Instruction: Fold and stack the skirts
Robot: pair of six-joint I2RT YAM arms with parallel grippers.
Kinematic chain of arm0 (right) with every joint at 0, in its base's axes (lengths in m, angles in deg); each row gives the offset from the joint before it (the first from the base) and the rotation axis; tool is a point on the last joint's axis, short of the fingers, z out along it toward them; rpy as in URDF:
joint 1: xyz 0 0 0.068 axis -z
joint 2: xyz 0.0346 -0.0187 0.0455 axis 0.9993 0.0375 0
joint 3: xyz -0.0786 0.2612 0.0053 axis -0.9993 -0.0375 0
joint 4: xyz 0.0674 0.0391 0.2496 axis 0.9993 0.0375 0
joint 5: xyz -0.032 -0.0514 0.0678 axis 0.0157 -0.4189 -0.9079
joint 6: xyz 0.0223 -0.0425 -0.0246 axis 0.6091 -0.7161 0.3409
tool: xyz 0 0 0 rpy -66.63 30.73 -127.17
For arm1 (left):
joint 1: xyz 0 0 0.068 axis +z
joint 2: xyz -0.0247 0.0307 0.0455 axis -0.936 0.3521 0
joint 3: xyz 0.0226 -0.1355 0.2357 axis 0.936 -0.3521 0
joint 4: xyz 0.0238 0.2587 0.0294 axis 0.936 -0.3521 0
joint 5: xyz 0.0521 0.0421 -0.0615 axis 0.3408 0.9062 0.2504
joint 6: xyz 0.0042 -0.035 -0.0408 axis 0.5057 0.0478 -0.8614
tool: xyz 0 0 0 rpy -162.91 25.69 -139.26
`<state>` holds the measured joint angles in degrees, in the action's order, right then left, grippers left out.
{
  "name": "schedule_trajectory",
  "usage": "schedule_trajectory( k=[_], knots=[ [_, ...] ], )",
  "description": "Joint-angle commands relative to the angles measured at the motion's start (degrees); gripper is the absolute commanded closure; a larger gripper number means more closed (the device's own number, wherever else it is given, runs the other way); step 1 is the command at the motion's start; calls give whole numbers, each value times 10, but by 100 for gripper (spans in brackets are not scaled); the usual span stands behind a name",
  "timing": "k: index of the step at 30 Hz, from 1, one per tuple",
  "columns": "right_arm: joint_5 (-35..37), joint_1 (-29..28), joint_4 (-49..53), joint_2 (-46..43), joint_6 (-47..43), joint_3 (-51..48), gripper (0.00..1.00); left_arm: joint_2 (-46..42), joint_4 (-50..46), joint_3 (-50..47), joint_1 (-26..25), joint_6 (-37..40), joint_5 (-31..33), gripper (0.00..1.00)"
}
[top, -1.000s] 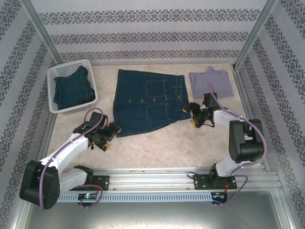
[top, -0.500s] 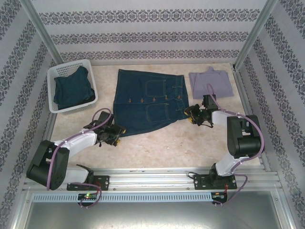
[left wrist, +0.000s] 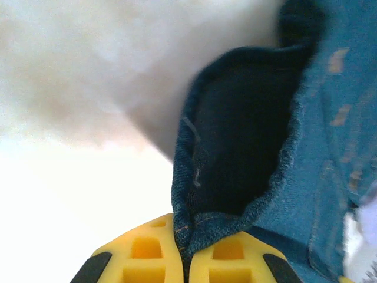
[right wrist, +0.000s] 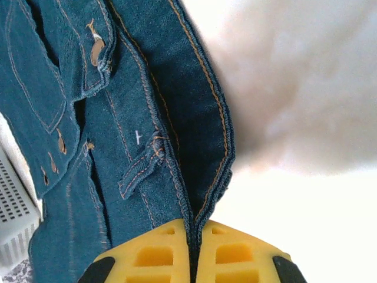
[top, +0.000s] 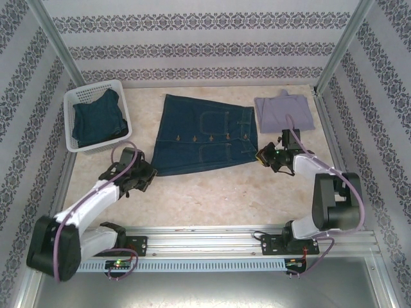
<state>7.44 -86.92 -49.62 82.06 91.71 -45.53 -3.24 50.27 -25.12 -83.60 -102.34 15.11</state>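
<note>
A dark teal-blue denim skirt lies spread in the middle of the table, buttons and pockets facing up. My left gripper is shut on its near-left corner; in the left wrist view the hem is pinched between the yellow fingers of the gripper. My right gripper is shut on the near-right corner, where the stitched edge runs into the closed gripper. A light grey-lavender skirt lies folded at the back right. Another dark skirt sits in the basket.
A white mesh basket stands at the back left, and its wall also appears in the right wrist view as the basket. Patterned walls and metal posts enclose the table. Bare tabletop lies between the denim skirt and the arm bases.
Both grippers went from open to shut on the denim skirt's near corners. The skirt's near edge has been drawn back from the front, and the cloth shifted slightly right.
</note>
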Motion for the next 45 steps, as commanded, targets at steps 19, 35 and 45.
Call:
schedule_trajectory(
  k=[19,35,45],
  knots=[
    [156,-39,45,95,16,270,100,345,-70,580,43,318,44,100],
    [133,-26,8,291,33,414,88,623,-142,823,58,333,42,75],
    [107,-36,-93,235,-20,392,2,619,-147,858,56,325,-28,0]
  ],
)
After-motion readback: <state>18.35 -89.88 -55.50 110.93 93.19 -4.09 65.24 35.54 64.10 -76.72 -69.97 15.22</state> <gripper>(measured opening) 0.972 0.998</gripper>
